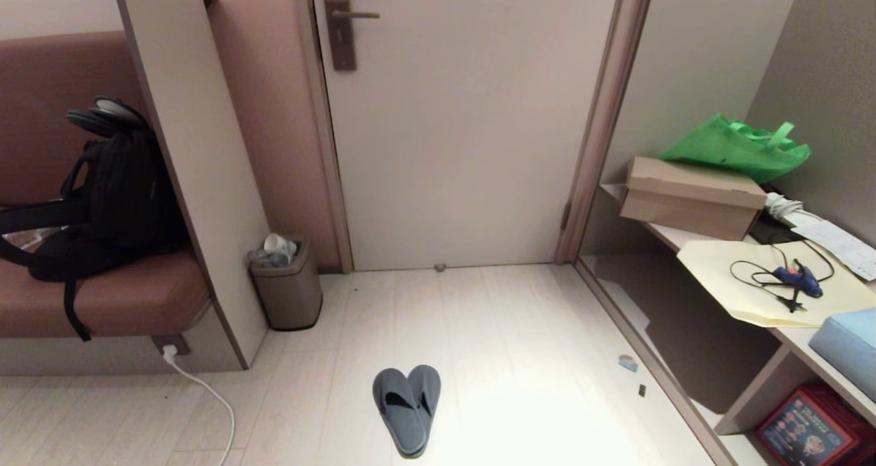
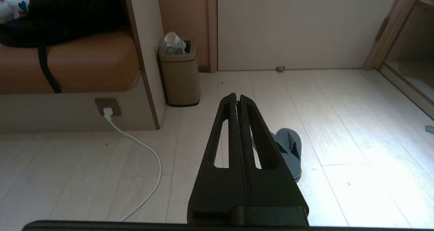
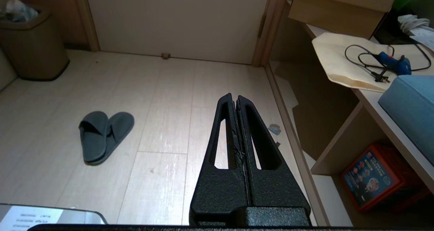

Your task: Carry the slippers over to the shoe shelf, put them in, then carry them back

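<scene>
The dark grey slippers (image 1: 406, 408) lie on the pale floor in front of me, overlapping at the heels, toes toward the door. The right wrist view shows both slippers (image 3: 101, 136) whole. In the left wrist view the slippers (image 2: 290, 149) are partly hidden behind a finger. The left gripper (image 2: 237, 97) is shut and empty, held above the floor short of them. The right gripper (image 3: 234, 97) is also shut and empty, off to their right. Neither arm shows in the head view. The shoe shelf (image 1: 616, 298) is the low cubby at the right, its pale base (image 3: 322, 193) bare.
A waste bin (image 1: 286, 288) stands by the door's left jamb. A black backpack (image 1: 116, 199) sits on the brown bench, and a white cable (image 1: 205, 397) trails over the floor. The right-hand board holds a cardboard box (image 1: 691, 196), blue glue gun (image 1: 797, 281) and blue cushion (image 1: 848, 350); a red crate (image 1: 807, 432) sits below.
</scene>
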`<state>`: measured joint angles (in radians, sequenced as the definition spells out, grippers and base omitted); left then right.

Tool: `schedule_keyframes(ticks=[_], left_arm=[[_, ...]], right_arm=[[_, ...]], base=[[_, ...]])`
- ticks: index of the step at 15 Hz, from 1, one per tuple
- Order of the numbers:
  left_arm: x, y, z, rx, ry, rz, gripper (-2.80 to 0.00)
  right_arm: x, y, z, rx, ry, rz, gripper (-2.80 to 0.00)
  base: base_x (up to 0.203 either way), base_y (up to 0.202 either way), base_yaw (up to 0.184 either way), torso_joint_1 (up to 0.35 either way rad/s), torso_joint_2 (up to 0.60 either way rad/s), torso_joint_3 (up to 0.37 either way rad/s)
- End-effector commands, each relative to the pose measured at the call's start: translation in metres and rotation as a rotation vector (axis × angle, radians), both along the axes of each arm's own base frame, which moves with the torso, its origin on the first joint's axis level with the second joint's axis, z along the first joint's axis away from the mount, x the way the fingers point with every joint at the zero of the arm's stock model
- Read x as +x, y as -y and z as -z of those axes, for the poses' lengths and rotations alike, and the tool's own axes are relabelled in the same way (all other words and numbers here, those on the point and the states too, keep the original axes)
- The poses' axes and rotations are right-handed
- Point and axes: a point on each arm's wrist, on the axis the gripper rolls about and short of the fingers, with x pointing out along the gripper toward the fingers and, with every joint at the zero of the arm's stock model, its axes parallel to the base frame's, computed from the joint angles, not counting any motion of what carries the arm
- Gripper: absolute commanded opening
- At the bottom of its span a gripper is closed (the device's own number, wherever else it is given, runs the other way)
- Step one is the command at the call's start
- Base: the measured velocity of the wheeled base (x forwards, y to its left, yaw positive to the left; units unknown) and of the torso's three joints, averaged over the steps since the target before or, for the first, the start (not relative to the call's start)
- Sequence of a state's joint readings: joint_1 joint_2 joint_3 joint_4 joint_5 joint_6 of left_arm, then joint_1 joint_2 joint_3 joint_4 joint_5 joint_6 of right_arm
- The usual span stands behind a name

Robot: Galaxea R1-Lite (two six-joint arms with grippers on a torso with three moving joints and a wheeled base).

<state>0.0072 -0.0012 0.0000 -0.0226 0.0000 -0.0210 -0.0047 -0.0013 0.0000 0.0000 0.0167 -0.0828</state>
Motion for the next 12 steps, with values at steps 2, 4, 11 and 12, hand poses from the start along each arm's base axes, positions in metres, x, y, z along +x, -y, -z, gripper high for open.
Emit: schedule_keyframes(ticks=[2, 4, 11, 12], left_arm=[[0.0007, 0.0, 0.0021, -0.001, -0.008, 0.0, -2.8], [0.0007, 0.0, 0.0021, -0.001, -0.008, 0.0, -2.8], [0.0007, 0.0, 0.0021, 0.0, -0.008, 0.0, -2.8], [0.0007, 0.0, 0.0021, -0.001, -0.008, 0.0, -2.8]], right_arm=[[0.0002, 0.0, -0.0002, -0.002, -0.002, 0.0, -2.8], [0.0, 0.0, -0.0005, 0.003, 0.0, 0.001, -2.8], [0.0, 0.0, -0.0005, 0.013, 0.0, 0.002, -2.8], [0.0, 0.0, -0.0005, 0.012, 0.0, 0.001, -2.8]], base=[[0.0, 0.0, 0.0, 0.001, 0.01, 0.198], [0.0, 0.0, 0.0, 0.004, 0.0, 0.099], [0.0, 0.0, 0.0, 0.0, 0.0, 0.011], [0.0, 0.0, 0.0, 0.0, 0.0, 0.0]])
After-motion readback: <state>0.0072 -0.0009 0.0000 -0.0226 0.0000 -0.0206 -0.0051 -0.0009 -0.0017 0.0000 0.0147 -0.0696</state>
